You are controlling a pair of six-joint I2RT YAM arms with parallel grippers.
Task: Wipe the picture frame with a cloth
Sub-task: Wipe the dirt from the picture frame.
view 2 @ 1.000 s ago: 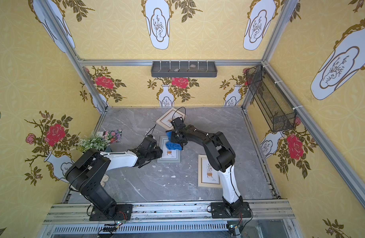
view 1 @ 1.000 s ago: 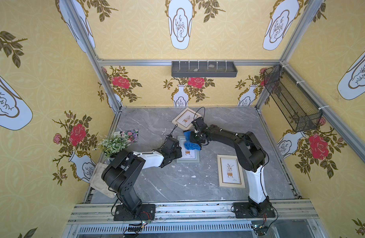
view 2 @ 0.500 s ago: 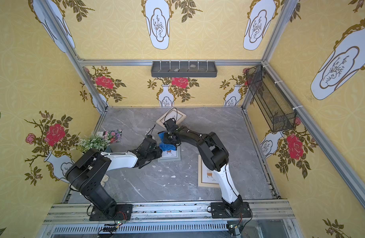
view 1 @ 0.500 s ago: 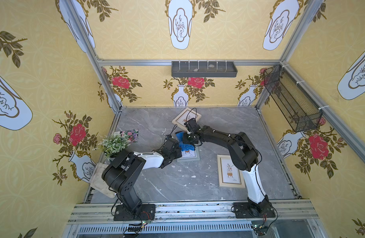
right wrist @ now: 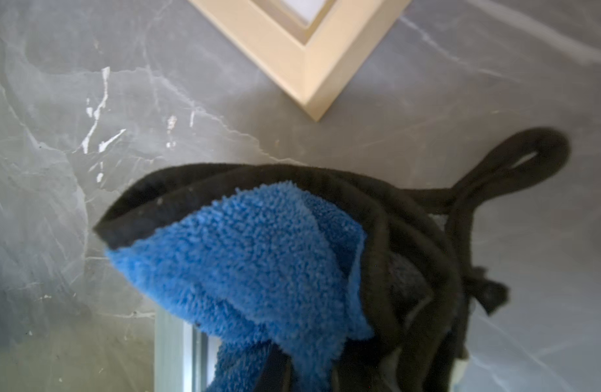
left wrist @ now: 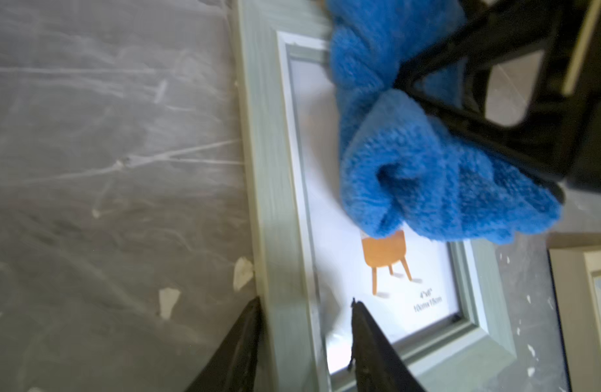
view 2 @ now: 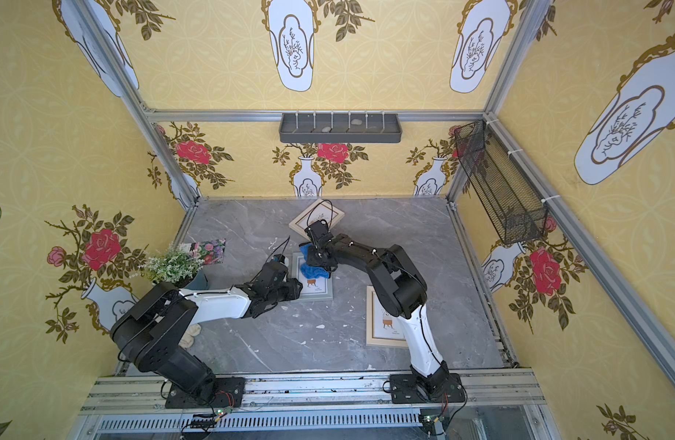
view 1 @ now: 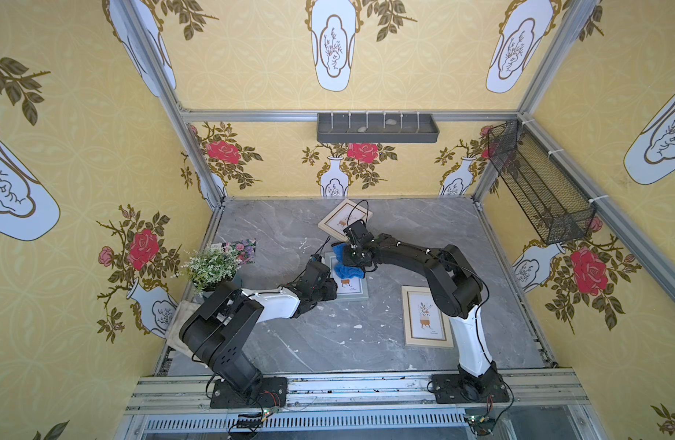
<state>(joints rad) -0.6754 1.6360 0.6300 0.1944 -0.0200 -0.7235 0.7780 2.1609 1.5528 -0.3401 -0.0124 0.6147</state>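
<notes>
A grey marble table (view 1: pixel 290 335) is seen from above. A grey-green picture frame (view 1: pixel 353 294) lies flat near the middle of it. A bunched blue cloth (left wrist: pixel 411 176) rests on the frame's glass, pinched tight in the right claw (view 1: pixel 351 263). The left claw (left wrist: pixel 305 305) stands apart, straddling the frame's side edge.

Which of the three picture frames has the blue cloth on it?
The middle grey-green frame, under the cloth. The far cream frame and the near cream frame have none.
</notes>
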